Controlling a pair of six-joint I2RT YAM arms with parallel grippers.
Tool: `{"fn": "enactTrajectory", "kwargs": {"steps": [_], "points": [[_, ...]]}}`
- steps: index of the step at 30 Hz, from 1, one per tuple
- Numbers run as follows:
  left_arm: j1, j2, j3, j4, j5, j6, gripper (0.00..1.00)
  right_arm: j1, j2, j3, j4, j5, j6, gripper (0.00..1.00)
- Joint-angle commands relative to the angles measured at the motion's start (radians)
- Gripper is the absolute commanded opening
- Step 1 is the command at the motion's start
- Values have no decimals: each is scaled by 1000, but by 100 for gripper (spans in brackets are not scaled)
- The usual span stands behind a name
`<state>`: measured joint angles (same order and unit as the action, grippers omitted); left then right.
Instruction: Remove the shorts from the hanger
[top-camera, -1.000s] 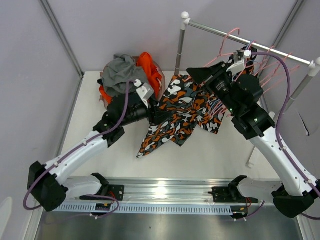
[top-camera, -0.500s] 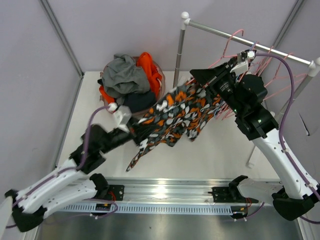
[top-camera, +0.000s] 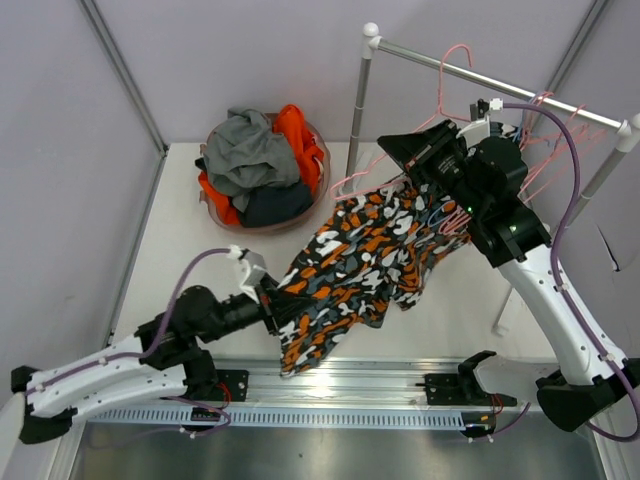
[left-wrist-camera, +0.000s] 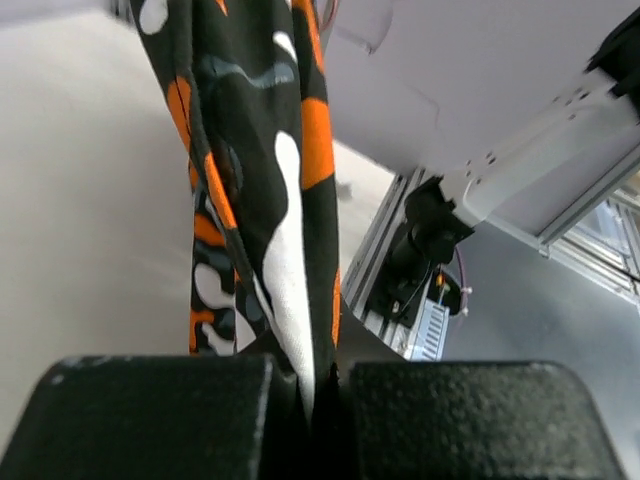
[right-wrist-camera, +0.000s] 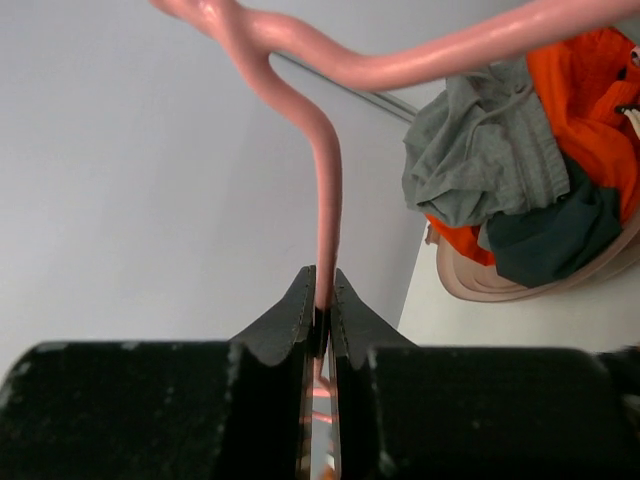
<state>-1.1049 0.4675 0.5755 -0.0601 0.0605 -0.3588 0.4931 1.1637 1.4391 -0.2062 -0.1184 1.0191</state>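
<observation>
Since half a second ago your left arm has pulled back toward 6 o'clock. It has dragged the blotch-patterned shorts (top-camera: 360, 255) out long across the table (top-camera: 455, 320).

Top view: a round basket (top-camera: 222, 217) heaped with grey, orange and dark garments sits at 11 o'clock, close beside the shorts. The metal rail (top-camera: 520, 98) crosses at 1 o'clock. The left gripper (top-camera: 272, 305) pinches the shorts' lower hem, and their upper edge hangs just beside the right gripper (top-camera: 392, 150).

Left wrist: the fingers are squeezed tight on a soft fold, with orange, white and grey blotches on black.

Right wrist: the fingers are clamped on the pink hanger (right-wrist-camera: 324, 200), a thin, smooth, curving wire. The basket is at 3 o'clock.
</observation>
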Motion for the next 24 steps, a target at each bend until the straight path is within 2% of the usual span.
{"fn": "enactTrajectory", "kwargs": {"steps": [1,4,9,13,14,15,17,19,20,24], "points": [[-97,94,-66,78,-192,-45,0,-44,10,90,96,51,-33,0],[-151,210,-127,178,-376,-63,0,-45,22,122,79,36,-22,0],[-153,400,-117,307,-481,-54,0,-47,25,135,93,8,9,0],[-153,540,6,293,-576,-31,0,-41,40,103,198,-88,114,0],[-151,593,29,275,-606,-10,0,-28,60,89,252,-114,189,0],[-150,621,99,261,-643,0,0,-18,70,78,296,-160,223,0],[-130,672,147,212,-732,17,0,28,106,70,366,-190,281,0],[-96,743,240,183,-740,3,0,64,123,78,399,-199,295,0],[-46,764,288,157,-725,-12,0,79,131,86,409,-201,303,0],[98,929,420,-5,-604,-71,0,130,140,90,453,-213,343,0]]}}
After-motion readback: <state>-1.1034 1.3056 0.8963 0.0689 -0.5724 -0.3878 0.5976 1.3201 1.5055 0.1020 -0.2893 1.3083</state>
